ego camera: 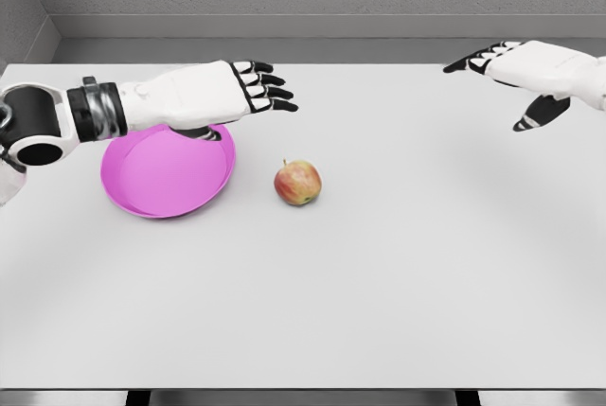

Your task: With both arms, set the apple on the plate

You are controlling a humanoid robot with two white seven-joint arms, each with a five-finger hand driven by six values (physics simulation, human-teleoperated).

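I'm at the reach: left hand (251, 87) above the plate (151, 188), right hand (516, 70) far off, both released (nothing held). Next, close on the apple (297, 183).

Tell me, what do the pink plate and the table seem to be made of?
The plate looks like smooth plastic: one flat magenta colour with a soft sheen and a thin raised rim, though glazed ceramic can't be ruled out. The table looks like a matte white laminate or painted board, even and without grain.
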